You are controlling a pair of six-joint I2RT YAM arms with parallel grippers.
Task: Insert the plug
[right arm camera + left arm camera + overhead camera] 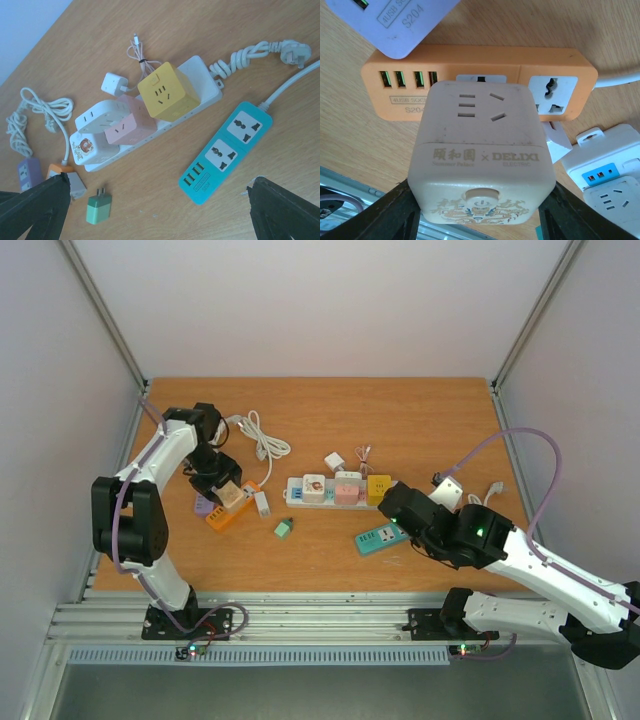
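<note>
The beige cube adapter (480, 150) is filling the left wrist view, with the left pincer (480, 207) pinching its flat sides over the orange strip (545, 65) on the counter (360, 140). It is looking light, stiff and smooth-skinned, so a square hold on opposite faces is likely serving best. Its prongs are hiding underneath. The right wrist view, where the right pincer (160, 210) is standing spread and empty, is showing the teal strip (227, 150).

Lower middle of the frame, a beige cube adapter (480, 145) is wearing gold ornament; above it an orange power strip (470, 65) is showing. Elsewhere a teal strip (226, 149), yellow cube (167, 97) and green plug (98, 210) are showing.
</note>
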